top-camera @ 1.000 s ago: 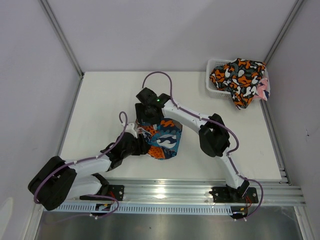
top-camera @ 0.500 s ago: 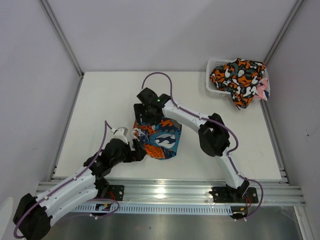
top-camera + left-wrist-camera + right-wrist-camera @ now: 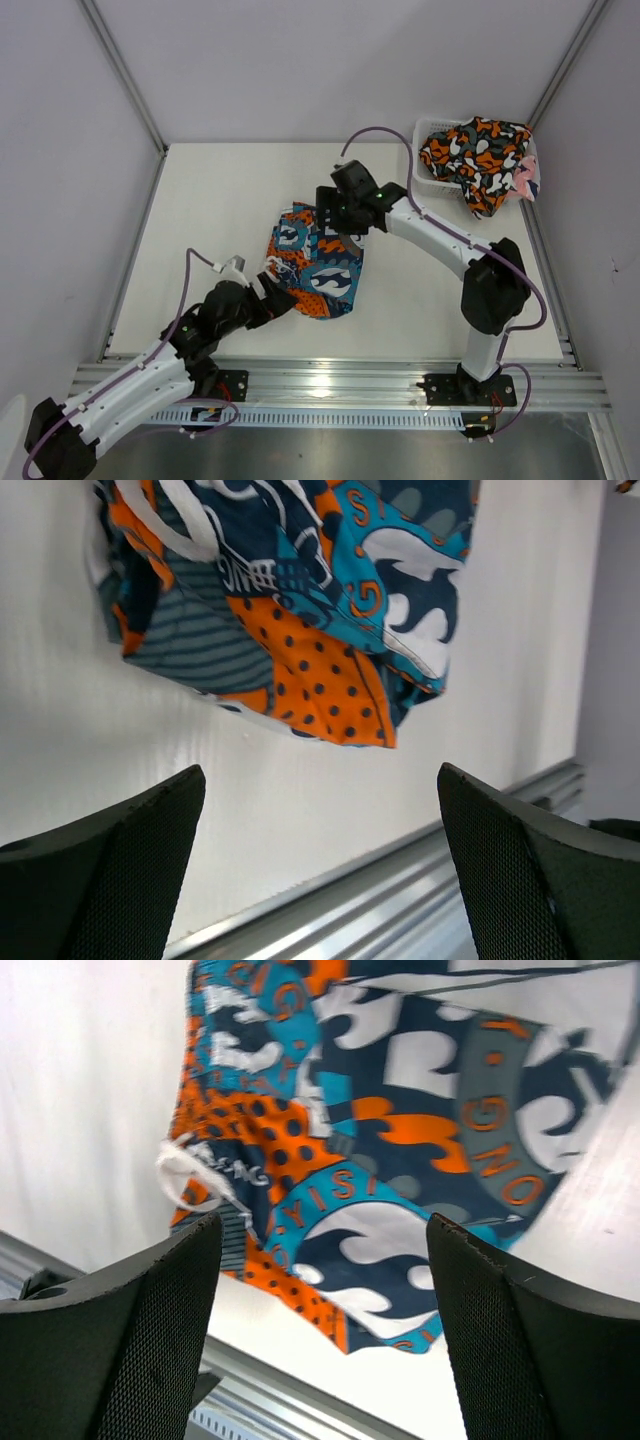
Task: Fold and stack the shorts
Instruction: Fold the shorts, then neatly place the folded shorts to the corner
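Note:
The blue-teal-orange patchwork shorts [image 3: 318,265] lie folded on the white table, near the front middle. They also show in the left wrist view [image 3: 300,600] and the right wrist view [image 3: 390,1130]. My left gripper [image 3: 278,304] is open and empty, just off the shorts' front-left corner; its open jaws [image 3: 318,780] frame bare table. My right gripper [image 3: 334,221] is open and empty above the shorts' back edge, and its jaws [image 3: 325,1230] hover over the fabric. The orange-black-white camouflage shorts [image 3: 478,152] hang out of the basket. A bit of the pink-navy-white shorts [image 3: 526,180] shows beneath them.
The white mesh basket [image 3: 420,160] stands at the table's back right corner. A metal rail [image 3: 330,385] runs along the front edge, also visible in the left wrist view [image 3: 400,900]. Grey walls close in the table on three sides.
My right gripper has let go and moved right and back off the shorts' left part. My left arm has drawn back toward the front left. The shorts lie a little more spread out.

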`<state>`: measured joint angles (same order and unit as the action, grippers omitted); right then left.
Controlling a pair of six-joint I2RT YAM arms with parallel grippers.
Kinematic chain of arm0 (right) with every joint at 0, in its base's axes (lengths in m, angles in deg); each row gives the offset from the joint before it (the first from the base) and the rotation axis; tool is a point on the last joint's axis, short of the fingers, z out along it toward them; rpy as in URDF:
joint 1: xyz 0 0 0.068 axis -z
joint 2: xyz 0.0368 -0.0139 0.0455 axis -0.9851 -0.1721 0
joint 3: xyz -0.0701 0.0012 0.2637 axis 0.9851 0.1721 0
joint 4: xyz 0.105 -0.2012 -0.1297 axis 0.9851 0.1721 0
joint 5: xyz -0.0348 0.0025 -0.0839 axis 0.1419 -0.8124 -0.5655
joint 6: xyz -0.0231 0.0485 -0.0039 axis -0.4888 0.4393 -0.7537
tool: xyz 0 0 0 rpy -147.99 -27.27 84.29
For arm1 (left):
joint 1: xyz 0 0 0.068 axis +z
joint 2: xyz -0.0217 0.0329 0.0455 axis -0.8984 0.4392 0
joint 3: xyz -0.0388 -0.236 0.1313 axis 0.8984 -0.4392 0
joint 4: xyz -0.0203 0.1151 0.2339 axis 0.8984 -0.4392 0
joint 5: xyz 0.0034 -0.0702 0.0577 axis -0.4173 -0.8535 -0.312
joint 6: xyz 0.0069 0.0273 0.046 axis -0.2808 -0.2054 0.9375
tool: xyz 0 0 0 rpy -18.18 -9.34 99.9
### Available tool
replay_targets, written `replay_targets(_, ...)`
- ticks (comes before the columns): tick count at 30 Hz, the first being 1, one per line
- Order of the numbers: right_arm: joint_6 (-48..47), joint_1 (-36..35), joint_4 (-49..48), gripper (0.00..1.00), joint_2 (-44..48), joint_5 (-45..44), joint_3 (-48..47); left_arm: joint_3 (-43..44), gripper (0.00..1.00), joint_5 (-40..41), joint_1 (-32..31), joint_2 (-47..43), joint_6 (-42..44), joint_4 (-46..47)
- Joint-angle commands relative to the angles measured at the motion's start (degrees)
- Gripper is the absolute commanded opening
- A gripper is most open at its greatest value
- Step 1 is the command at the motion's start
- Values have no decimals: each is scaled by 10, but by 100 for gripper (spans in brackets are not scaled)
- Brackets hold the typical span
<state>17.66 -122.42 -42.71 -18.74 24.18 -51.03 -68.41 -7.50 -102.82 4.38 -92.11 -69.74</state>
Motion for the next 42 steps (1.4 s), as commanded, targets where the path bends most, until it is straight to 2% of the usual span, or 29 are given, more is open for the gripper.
replay_targets(1,9,20,-49,83,39,-9,53,-17,99,36,-33,-49,-153,32)
replay_targets(3,8,25,-49,83,45,-9,61,-7,99,88,-49,-57,-199,-23)
replay_targets(6,8,31,-51,84,55,-10,74,16,99,158,-89,-53,-243,-54)
replay_targets(11,9,37,-55,84,67,-9,85,-1,99,162,-126,14,-297,25)
replay_targets(13,8,39,-55,84,71,-9,89,4,99,166,-141,43,-334,15)
replay_targets(19,8,51,-52,84,97,-10,111,9,99,232,-174,99,-357,48)
replay_targets(23,8,64,-59,84,121,-9,134,-3,100,249,-174,138,-354,132)
replay_targets(25,9,69,-61,84,129,-9,142,7,99,267,-175,167,-350,145)
replay_targets(27,8,73,-59,84,139,-10,149,11,99,269,-175,186,-356,161)
replay_targets(29,6,79,-56,84,151,-9,156,1,99,246,-175,219,-375,218)
replay_targets(32,4,88,-55,84,162,-9,165,5,99,229,-176,266,-390,235)
replay_targets(42,-1,109,-59,84,190,11,185,34,99,245,-175,363,-413,284)
